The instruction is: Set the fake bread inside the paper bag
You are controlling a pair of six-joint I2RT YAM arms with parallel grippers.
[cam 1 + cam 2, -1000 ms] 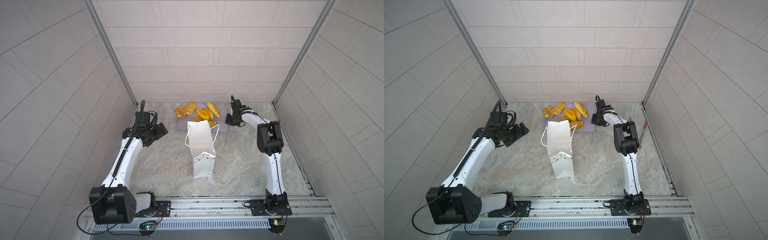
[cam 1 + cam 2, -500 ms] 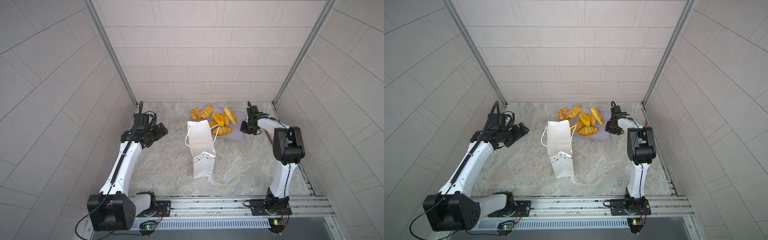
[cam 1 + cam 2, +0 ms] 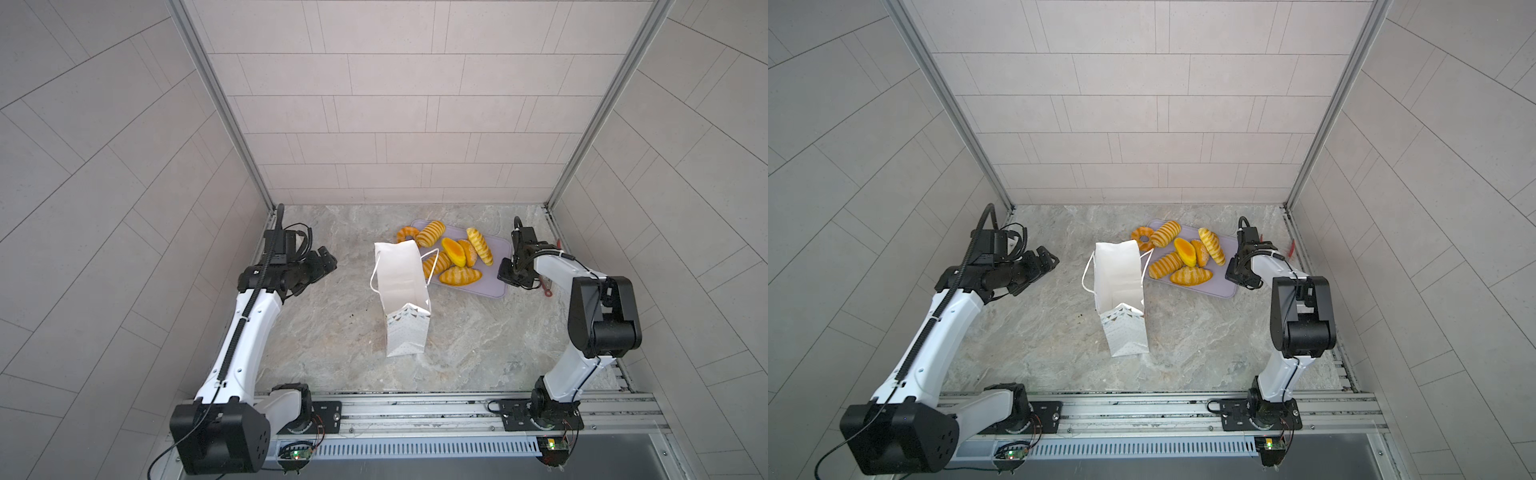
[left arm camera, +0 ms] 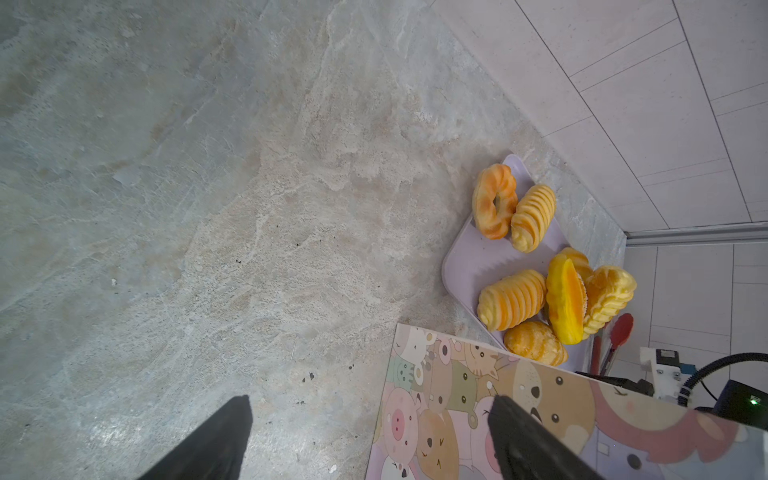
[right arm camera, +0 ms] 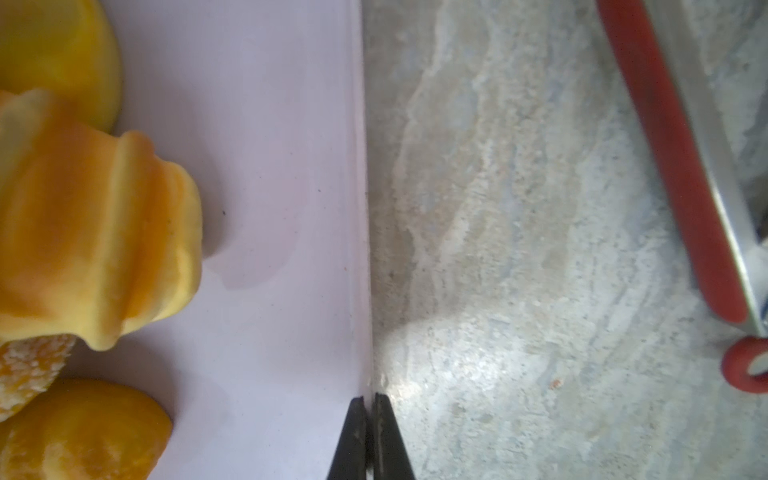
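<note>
**A:** Left arm?

**B:** The left pincer (image 3: pixel 328 260) is spread wide with nothing in it, hanging over bare worktop (image 3: pixel 316 332) well left of the paper bag (image 3: pixel 401 282). In the left wrist view its fingertips (image 4: pixel 226 434) are aimed at the bag's cartoon-printed face. My read is that it's parked there to steady or open the bag.

**A:** Bag?

**B:** It stands mid-worktop with its handles loose, and nothing grips it. The mouth looks narrow from above, so I can't tell how far open it is. No bread shows inside.

**A:** Bread?

**B:** The fake bread (image 3: pixel 459 275) is all on the lilac tray (image 3: pixel 484 287), just right of the bag and slightly behind it. The ring pastry (image 3: pixel 405 235) sits at the tray's far-left corner. The smooth oval (image 3: pixel 453 251) is propped on its neighbours mid-pile. One loaf is partly hidden behind the bag's handle. None is bagged yet.

**A:** Right arm?

**B:** The right pincer (image 5: pixel 369 405) is pressed together on the tray's right rim. In the right wrist view that edge runs straight in between the closed tips. It's pinching the tray, not a loaf. That's probably to place the whole load next to the bag's mouth and keep transfers short.

**A:** Tongs?

**B:** The tongs (image 3: pixel 547 286) lie on the worktop just right of that pincer, untouched.

**A:** Risk?

**B:** The bag is light, tall and unheld, so a nudge from the tray could tip it.
</note>
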